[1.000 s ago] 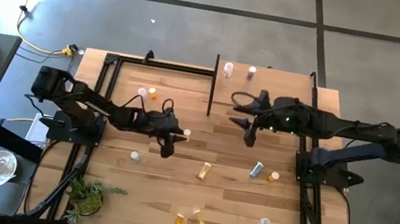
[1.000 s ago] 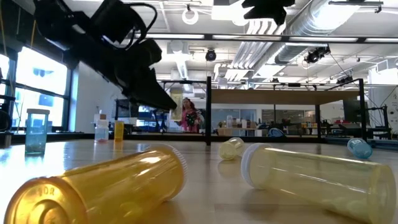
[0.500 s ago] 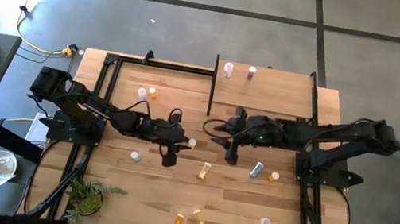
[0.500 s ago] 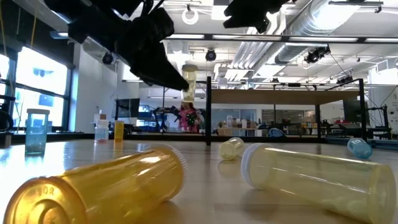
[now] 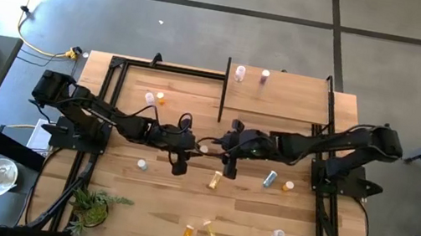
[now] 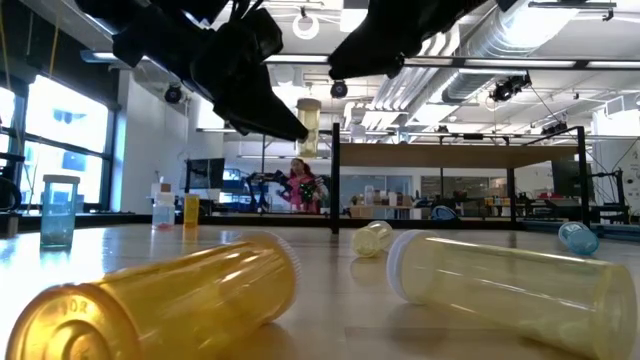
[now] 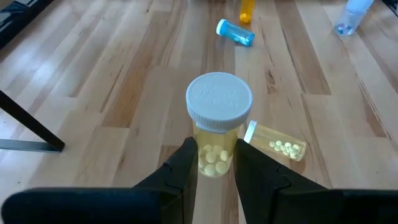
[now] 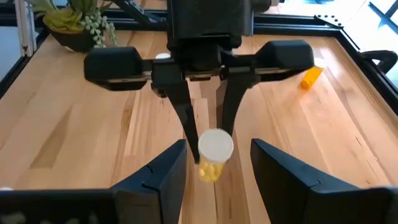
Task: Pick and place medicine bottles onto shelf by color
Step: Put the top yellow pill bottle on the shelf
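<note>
A plank table (image 5: 155,202) fills the foreground, with a bright open workroom behind it in the low view. Nearest the low camera lie an orange bottle (image 6: 165,300) and a pale yellow bottle (image 6: 500,285) on their sides; further back stand a teal bottle (image 6: 59,210) and a small orange one (image 6: 191,209). Above mid-table the left gripper (image 7: 214,155) is clamped on a yellow bottle (image 7: 217,124), held upright with its white cap up, clear of the wood. The right gripper (image 8: 211,163) faces it just beside, fingers (image 8: 163,174) spread to either side of that bottle without touching. At the far edge sits the shelf (image 5: 282,95), two pale bottles (image 5: 240,73) standing on its back edge. A person (image 6: 303,185) stands in the room beyond.
</note>
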{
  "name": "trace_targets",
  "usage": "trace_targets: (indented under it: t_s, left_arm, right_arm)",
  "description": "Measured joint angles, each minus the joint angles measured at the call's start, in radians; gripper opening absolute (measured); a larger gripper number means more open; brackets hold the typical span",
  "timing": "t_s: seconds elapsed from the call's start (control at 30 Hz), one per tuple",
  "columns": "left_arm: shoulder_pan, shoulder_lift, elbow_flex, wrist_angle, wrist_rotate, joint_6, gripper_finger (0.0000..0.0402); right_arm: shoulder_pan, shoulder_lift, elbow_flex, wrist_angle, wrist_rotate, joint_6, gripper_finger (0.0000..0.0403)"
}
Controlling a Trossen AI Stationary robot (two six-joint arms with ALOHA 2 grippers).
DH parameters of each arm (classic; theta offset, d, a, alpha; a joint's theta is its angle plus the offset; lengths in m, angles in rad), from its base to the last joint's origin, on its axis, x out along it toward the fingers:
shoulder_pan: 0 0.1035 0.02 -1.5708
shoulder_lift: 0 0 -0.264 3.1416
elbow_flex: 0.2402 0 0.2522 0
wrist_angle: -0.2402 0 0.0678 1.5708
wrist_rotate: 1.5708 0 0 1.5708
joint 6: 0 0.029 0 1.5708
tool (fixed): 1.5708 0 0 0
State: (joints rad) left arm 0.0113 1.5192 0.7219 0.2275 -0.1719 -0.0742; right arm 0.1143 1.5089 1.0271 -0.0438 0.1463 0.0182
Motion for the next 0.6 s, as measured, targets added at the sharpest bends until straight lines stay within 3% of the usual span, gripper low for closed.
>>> trace_targets:
  t_s: [0.3, 0.6]
  left_arm:
    - [0.000, 0.000, 0.000, 0.002, -0.010, 0.000, 0.0083]
    - [0.000, 0.001, 0.000, 0.008, -0.024, 0.000, 0.0083]
  right_arm:
    - [-0.006, 0.081, 0.000, 0.120, 0.003, -0.026, 0.0170]
    - [-0.023, 0.122, 0.000, 0.130, 0.026, -0.019, 0.0170]
